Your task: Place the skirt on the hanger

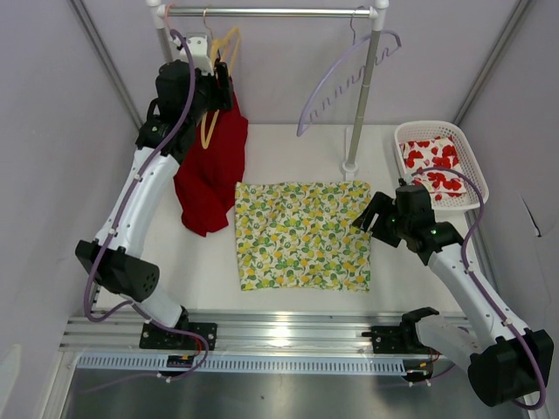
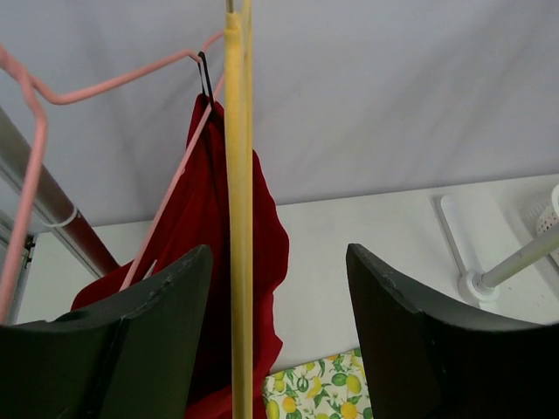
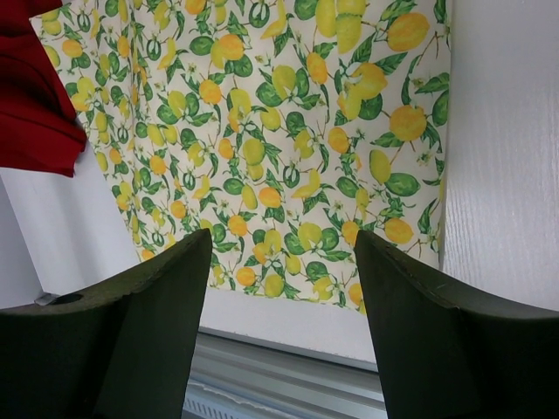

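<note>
Top external shows skirt [image 1: 301,234] flat, long axis left-right; hanger [image 1: 206,131] hanging hook-up.

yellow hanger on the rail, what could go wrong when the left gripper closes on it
The yellow hanger stands off-centre between the open fingers of the left gripper, so a close may knock it aslant. The pink hanger and red garment hang right beside it; pulling could snag them.

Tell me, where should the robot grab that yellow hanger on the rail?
Probably its straight arm, approached from the table side: the yellow hanger hangs edge-on, and that bar runs upright between the open fingers of the left end effector, slim enough to pinch. The red garment hangs behind.
</note>
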Available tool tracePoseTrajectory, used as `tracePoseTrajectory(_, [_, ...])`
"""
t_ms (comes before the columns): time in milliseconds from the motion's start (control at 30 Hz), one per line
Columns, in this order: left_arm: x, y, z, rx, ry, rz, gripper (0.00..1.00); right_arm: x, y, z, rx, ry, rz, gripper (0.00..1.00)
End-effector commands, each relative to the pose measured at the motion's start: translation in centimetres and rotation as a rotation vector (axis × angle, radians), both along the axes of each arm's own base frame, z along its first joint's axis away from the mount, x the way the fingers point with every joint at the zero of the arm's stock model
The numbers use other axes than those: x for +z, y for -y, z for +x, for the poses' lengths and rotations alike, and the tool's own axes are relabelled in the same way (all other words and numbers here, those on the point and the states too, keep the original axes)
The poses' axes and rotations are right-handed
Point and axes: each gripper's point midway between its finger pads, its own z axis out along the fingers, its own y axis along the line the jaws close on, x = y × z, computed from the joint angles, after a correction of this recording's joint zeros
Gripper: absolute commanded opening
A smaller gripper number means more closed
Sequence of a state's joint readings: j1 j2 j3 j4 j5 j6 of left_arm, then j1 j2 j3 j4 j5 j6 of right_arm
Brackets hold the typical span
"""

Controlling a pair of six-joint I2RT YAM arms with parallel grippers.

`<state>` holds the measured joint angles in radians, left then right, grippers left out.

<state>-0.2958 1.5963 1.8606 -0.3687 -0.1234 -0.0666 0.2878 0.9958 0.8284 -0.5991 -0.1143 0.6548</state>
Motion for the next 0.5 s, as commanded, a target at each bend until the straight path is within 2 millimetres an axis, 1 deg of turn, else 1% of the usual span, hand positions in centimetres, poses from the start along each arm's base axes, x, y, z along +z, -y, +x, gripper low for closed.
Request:
tracePoseTrajectory(0, [2.6, 0.2, 0.4, -0.031, 0.068, 0.0, 0.67, 1.7, -0.3, 0.8, 0.014, 0.066, 0.014, 0.72])
tracePoseTrajectory(33, [2.3, 0.3, 0.6, -0.033, 0.062, 0.001, 0.67, 1.5, -0.2, 0.7, 0.013, 0.064, 0.012, 0.72])
tracePoseTrajectory(133, [2.0, 0.4, 1.3, -0.03, 0.047, 0.005, 0.61, 1.4, -0.1, 0.7, 0.011, 0.063, 0.008, 0.71])
tracePoseTrajectory(167, [2.3, 0.5, 1.4, -0.03, 0.05, 0.003, 0.59, 1.4, 0.0, 0.7, 0.009, 0.065, 0.009, 0.71])
tracePoseTrajectory(233, [2.2, 0.6, 1.7, -0.033, 0.048, 0.0, 0.53, 1.5, -0.1, 0.6, 0.013, 0.068, 0.01, 0.7])
tracePoseTrajectory(300, [2.2, 0.6, 1.8, -0.03, 0.049, -0.003, 0.42, 1.5, 0.0, 0.7, 0.011, 0.069, 0.007, 0.69])
tracePoseTrajectory(333, [2.3, 0.6, 1.9, -0.03, 0.051, 0.0, 0.34, 1.4, 0.0, 0.6, 0.011, 0.066, 0.007, 0.69])
tracePoseTrajectory(367, [2.2, 0.5, 1.9, -0.025, 0.049, 0.0, 0.31, 1.4, 0.0, 0.7, 0.012, 0.066, 0.006, 0.68])
tracePoseTrajectory(400, [2.5, 0.5, 2.0, -0.022, 0.054, 0.002, 0.26, 1.4, 0.0, 0.7, 0.013, 0.066, 0.007, 0.68])
tracePoseTrajectory(433, [2.4, 0.5, 2.1, -0.023, 0.047, 0.006, 0.22, 1.4, 0.0, 0.6, 0.015, 0.065, 0.006, 0.68])
tracePoseTrajectory(467, [2.4, 0.5, 2.1, -0.023, 0.048, 0.009, 0.14, 1.4, 0.0, 0.6, 0.015, 0.065, 0.004, 0.68])
